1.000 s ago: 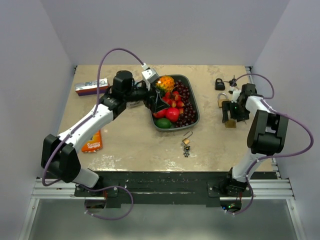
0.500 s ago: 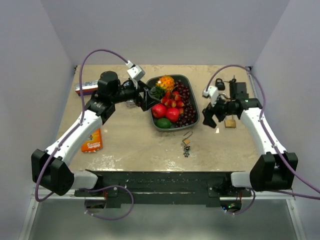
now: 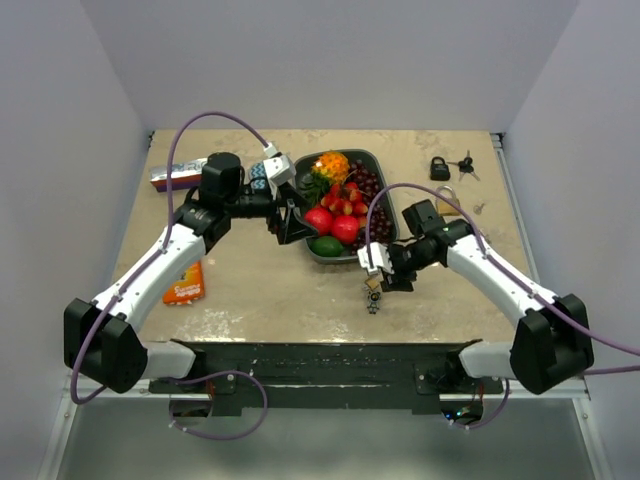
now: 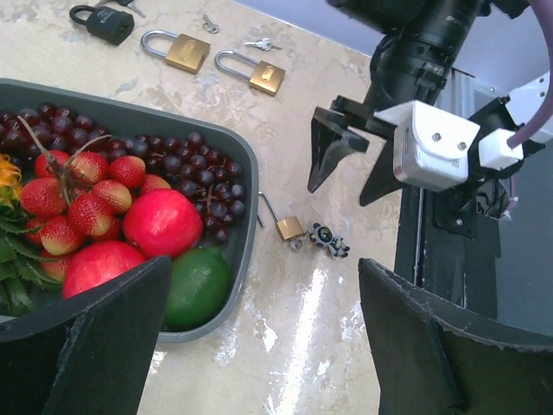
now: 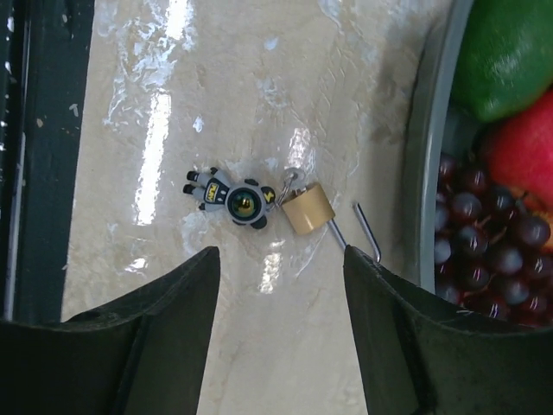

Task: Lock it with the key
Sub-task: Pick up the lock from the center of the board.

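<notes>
A small brass padlock lies on the table with its shackle swung open, just in front of the fruit tray. A ring at its base links it to a grey robot-figure key fob; the key itself I cannot make out. My right gripper hovers open just above and beside the lock, nothing between its fingers. My left gripper is open and empty over the tray's front left corner, looking at the lock and the right gripper.
The grey tray holds apples, strawberries, grapes and a lime. Two more brass padlocks and a black one with keys lie at the back right. An orange packet and a box lie on the left.
The right arm swung from the padlocks at the right to the small lock at front centre, its jaws narrowing a little. The left gripper drifted toward the tray's front left corner.
</notes>
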Motion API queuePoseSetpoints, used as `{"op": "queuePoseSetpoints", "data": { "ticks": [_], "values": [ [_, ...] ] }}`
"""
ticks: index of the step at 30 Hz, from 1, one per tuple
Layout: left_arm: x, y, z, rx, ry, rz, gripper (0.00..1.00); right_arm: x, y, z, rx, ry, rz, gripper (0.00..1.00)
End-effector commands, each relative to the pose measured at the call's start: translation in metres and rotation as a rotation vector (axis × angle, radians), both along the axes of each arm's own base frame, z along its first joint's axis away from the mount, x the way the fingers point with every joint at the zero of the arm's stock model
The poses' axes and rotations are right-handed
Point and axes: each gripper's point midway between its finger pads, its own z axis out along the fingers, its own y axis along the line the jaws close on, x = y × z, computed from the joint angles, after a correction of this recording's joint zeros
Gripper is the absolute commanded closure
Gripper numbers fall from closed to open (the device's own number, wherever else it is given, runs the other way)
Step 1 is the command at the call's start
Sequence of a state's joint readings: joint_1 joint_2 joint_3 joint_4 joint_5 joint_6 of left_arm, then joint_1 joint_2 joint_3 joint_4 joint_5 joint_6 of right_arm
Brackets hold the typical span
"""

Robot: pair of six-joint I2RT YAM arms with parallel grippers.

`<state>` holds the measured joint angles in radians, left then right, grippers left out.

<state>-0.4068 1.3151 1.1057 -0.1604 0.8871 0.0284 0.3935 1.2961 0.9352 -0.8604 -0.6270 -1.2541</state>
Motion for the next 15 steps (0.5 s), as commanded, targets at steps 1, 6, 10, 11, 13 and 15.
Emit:
{"op": "queuePoseSetpoints", "data": {
  "ticks": [1,6,10,11,13,15],
  "values": [
    [-0.009,-0.002,0.013,-0.023,-0.071,-0.072,0.08,0.008,0.020,-0.011,0.007,-0.128,0.230,0.41],
    [-0.008,-0.001,0.010,-0.015,-0.058,-0.072,0.11,0.014,0.025,-0.031,-0.052,-0.170,0.318,0.48],
    [-0.010,-0.002,0.012,-0.023,-0.055,-0.078,0.11,0.021,0.025,-0.043,-0.086,-0.185,0.347,0.50],
    [-0.010,-0.002,0.014,-0.028,-0.061,-0.079,0.11,0.022,0.026,-0.048,-0.092,-0.182,0.356,0.50],
    [-0.011,-0.003,0.014,-0.033,-0.059,-0.083,0.11,0.025,0.024,-0.055,-0.116,-0.180,0.371,0.51],
    [-0.011,-0.004,0.015,-0.039,-0.062,-0.090,0.11,0.026,0.023,-0.064,-0.134,-0.166,0.387,0.51]
  ]
}}
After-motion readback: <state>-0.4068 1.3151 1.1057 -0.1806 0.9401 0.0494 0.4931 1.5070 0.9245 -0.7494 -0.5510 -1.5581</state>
